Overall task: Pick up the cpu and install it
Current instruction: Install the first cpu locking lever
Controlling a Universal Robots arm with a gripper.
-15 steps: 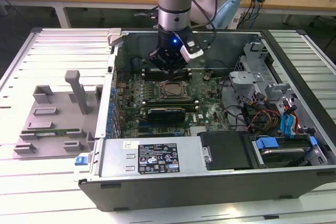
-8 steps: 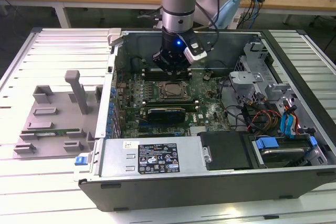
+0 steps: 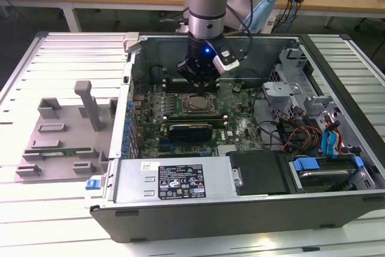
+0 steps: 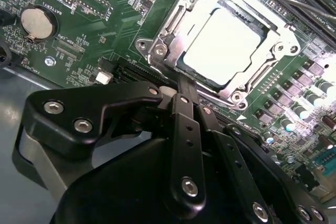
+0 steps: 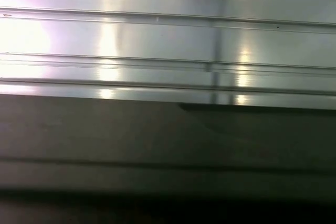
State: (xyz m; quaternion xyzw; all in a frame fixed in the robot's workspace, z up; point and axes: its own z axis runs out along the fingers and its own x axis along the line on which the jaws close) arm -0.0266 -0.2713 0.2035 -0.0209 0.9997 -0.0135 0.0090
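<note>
gripper: black linkage gripper (image 4: 184, 90), fingers drawn together, nothing held, tip just beside the socket edge
cpu: flat square silver-grey cpu (image 4: 223, 43) seated in the metal socket frame (image 4: 157, 51) on the green motherboard (image 4: 94, 24)
coin cell: round silver battery (image 4: 38, 22), well apart from the socket
case: open grey computer case (image 3: 180, 182) on the slatted bench (image 3: 60, 209); arm above the socket (image 3: 200, 105)

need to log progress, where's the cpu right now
The cpu sits in the motherboard's socket frame, just beyond the gripper in the second wrist view.
</note>
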